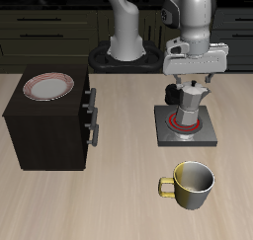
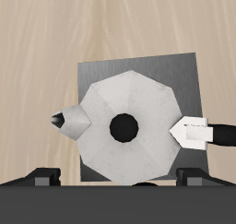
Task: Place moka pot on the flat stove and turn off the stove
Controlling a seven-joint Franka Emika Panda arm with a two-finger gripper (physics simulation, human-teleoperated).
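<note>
The light is even and soft, falling from overhead with no single lamp to pick out. The table [image 1: 119, 209] is bright and pale, while the kitchen units behind, toward twelve o'clock, sit dim and murky. Shadows are faint: no dark smudge lies under the mug [image 1: 192, 185], and the cabinet [image 1: 49, 120] shows a nearly black front face. The moka pot [image 2: 126, 126] seen from above is bright, almost washed out on its facets, with gentle grey shading between them. Both pictures are small and coarse, edges slightly jagged, wood grain smeared. No lens bending shows at the borders.
</note>
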